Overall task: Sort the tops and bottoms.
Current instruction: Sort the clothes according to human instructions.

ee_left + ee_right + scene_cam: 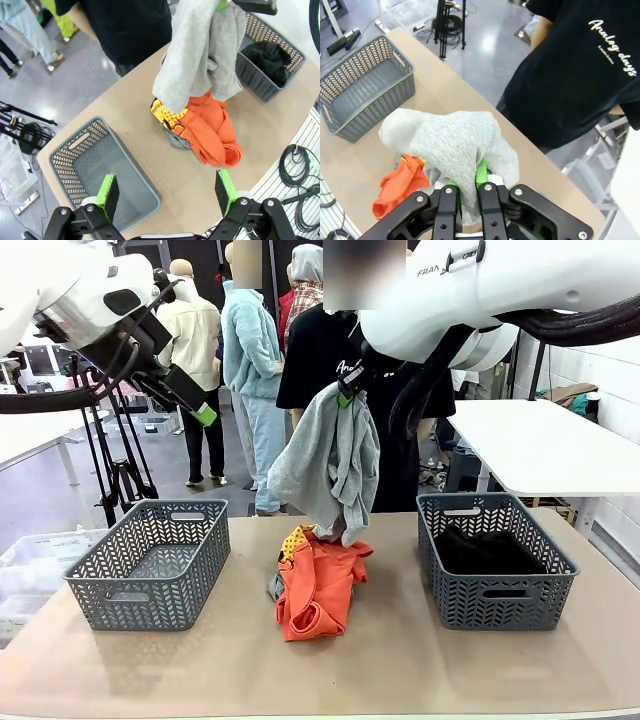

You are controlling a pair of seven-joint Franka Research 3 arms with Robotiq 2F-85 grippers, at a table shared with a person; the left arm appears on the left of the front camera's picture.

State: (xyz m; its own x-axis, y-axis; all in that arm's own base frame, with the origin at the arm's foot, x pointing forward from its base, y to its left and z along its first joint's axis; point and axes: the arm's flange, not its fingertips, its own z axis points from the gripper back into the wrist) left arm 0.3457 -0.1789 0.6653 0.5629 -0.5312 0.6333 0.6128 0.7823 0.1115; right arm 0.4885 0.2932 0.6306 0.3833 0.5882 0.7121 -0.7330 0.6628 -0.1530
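Low centre in the front view, the crumpled orange T-shirt with yellow dotted print (318,590) lies between a grey plastic lattice basket (150,585) at left and a matching basket (500,605) at right, which holds the plain black cloth garment (488,550). Above, the plain light grey soft top (330,465) hangs from the right gripper (345,397), which is clamped on a fold. The top's hem brushes the orange T-shirt, so carrying it sideways could drag that along. The left gripper (167,192), upper left, gapes empty.

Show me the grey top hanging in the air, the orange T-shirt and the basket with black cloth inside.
Light grey soft top (330,465): front view, middle of the hanging cloth.
Orange T-shirt with yellow dotted print (320,588): front view, its orange body.
Grey lattice plastic basket, right one (495,605): front view, front wall.
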